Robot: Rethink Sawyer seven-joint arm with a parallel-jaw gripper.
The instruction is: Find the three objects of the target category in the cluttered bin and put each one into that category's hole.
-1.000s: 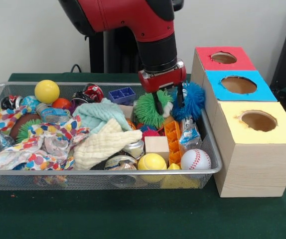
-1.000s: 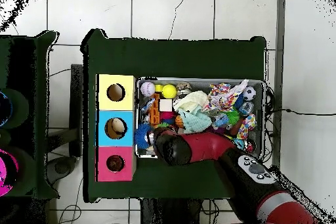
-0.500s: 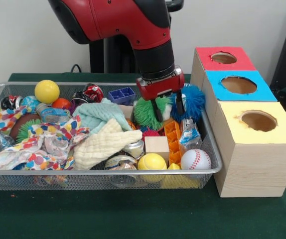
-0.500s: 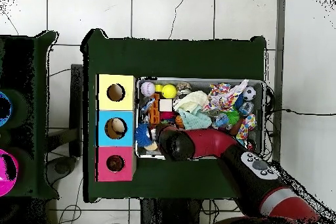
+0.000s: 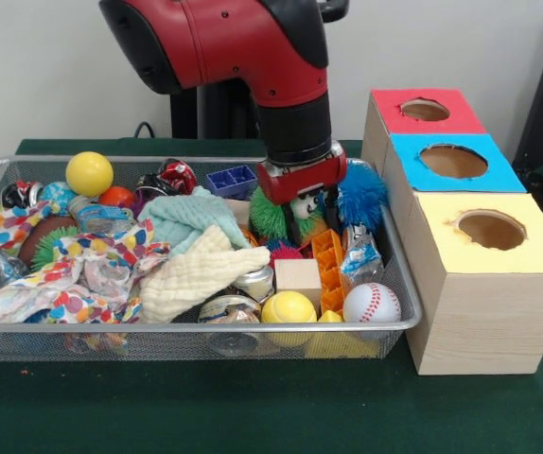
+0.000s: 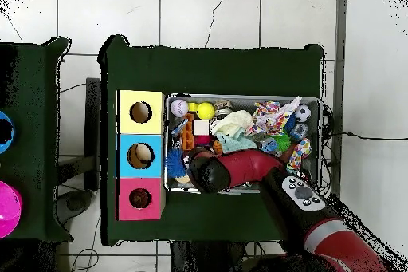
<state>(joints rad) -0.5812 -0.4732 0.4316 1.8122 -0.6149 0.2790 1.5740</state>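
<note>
The wire mesh bin (image 5: 205, 327) is full of toys and cloths; it also shows in the overhead view (image 6: 239, 96). A green spiky puffball (image 5: 270, 216) and a blue spiky puffball (image 5: 361, 194) lie side by side at the bin's far right. My gripper (image 5: 313, 219) is low between them, fingers apart, one finger (image 5: 296, 227) against the green puffball's googly-eyed side. In the overhead view the arm covers the gripper; the blue puffball (image 6: 175, 163) shows beside it. The red-topped box (image 5: 393, 118) with its round hole (image 5: 425, 110) stands right of the bin. No tiger plush shows.
The blue-topped box (image 5: 499, 175) and the yellow-topped box (image 5: 536, 255) stand in a row with the red one. A baseball (image 5: 372, 303), two yellow balls (image 5: 289, 307) (image 5: 89, 173), a wooden block (image 5: 298, 276), an orange plastic piece (image 5: 326, 265) and cloths (image 5: 196, 270) fill the bin.
My gripper has come down and slid a little left in the front view, deeper between the two puffballs. The blue puffball has shifted slightly.
</note>
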